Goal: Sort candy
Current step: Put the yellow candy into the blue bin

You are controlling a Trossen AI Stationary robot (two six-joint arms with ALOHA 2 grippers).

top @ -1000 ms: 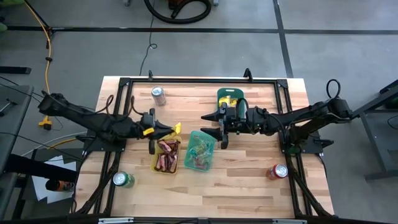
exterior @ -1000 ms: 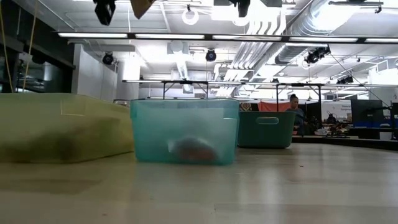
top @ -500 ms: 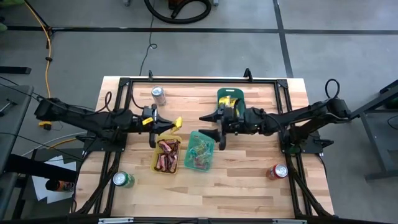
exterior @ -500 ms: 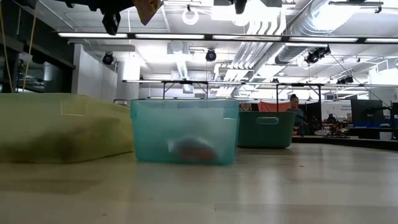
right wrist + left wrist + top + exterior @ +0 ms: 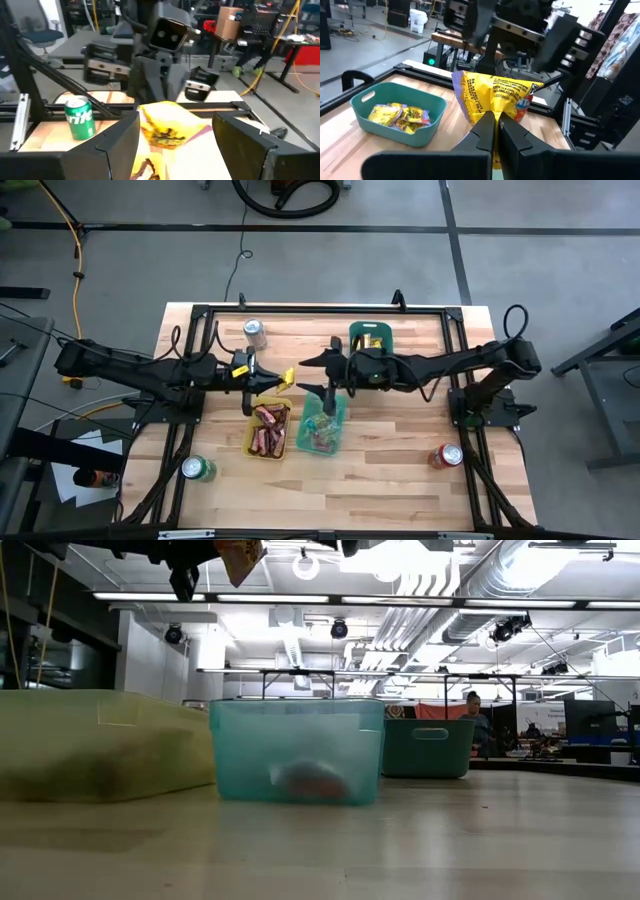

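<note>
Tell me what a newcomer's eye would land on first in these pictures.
First, the bright yellow packet pinched in the shut left gripper, held in the air over the middle of the table. Facing it, the right gripper hangs with jaws wide open above the teal tray of pale sweets. Next, the yellow tray of red-brown bars sits beside it, and a dark green bin holds more yellow packets.

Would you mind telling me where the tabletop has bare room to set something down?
Free: the near strip between the green can and red can, and the far corner right of the dark green tray. Crowded: the middle, around the yellow tray and teal tray.
</note>
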